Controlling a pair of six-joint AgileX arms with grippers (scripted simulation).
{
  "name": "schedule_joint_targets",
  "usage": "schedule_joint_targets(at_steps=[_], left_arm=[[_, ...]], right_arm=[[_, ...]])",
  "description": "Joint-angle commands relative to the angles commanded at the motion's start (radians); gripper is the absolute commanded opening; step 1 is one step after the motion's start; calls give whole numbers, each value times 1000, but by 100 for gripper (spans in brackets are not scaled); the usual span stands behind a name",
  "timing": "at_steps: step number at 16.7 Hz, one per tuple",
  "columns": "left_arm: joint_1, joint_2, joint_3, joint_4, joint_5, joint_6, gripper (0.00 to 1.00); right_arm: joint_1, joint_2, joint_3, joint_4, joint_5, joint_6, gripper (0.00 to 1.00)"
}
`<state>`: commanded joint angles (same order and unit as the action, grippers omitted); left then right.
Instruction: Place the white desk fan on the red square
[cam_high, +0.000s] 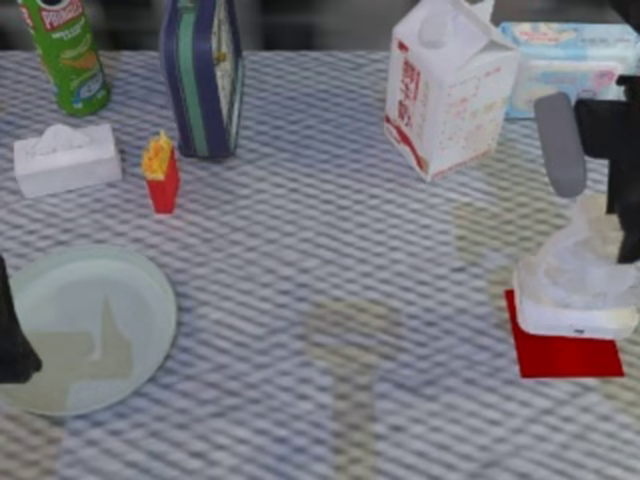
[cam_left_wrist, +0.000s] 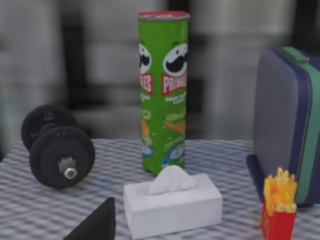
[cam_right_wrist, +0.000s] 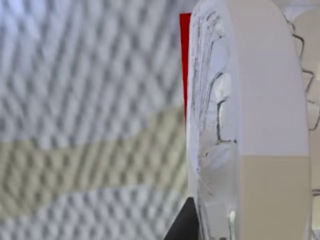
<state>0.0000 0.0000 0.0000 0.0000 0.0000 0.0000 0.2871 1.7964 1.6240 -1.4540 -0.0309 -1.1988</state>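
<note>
The white desk fan (cam_high: 575, 285) stands at the table's right with its base over the upper part of the red square (cam_high: 570, 358). My right gripper (cam_high: 610, 235) reaches down from above and is shut on the fan's round head. In the right wrist view the fan's grille (cam_right_wrist: 260, 100) takes up the right side of the frame, one black fingertip (cam_right_wrist: 184, 227) lies against its face, and a sliver of the red square (cam_right_wrist: 184, 60) shows past it. My left gripper (cam_high: 10, 345) is parked at the left edge, open and holding nothing.
A milk carton (cam_high: 445, 85) and a wipes pack (cam_high: 565, 65) stand at the back right. At the back left are a green chip can (cam_high: 65, 55), a tissue box (cam_high: 67, 158), a fries box (cam_high: 162, 172) and a blue case (cam_high: 203, 75). A pale plate (cam_high: 85, 325) lies front left, and a dumbbell (cam_left_wrist: 57, 145) rests further left.
</note>
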Motion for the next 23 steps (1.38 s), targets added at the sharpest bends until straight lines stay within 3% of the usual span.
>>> schedule_joint_targets(at_steps=[4,10,19,23], left_arm=[[0,0,0,0,0,0,100],[0,0,0,0,0,0,100],[0,0,0,0,0,0,100],[0,0,0,0,0,0,100]], right_arm=[[-17,-23,-37,31,20,-101,0],[-11,-20,-38,33,18,-98,0],[-16,-16,-166,168,20,-99,0],[-16,-16,-166,168,20,-99,30]])
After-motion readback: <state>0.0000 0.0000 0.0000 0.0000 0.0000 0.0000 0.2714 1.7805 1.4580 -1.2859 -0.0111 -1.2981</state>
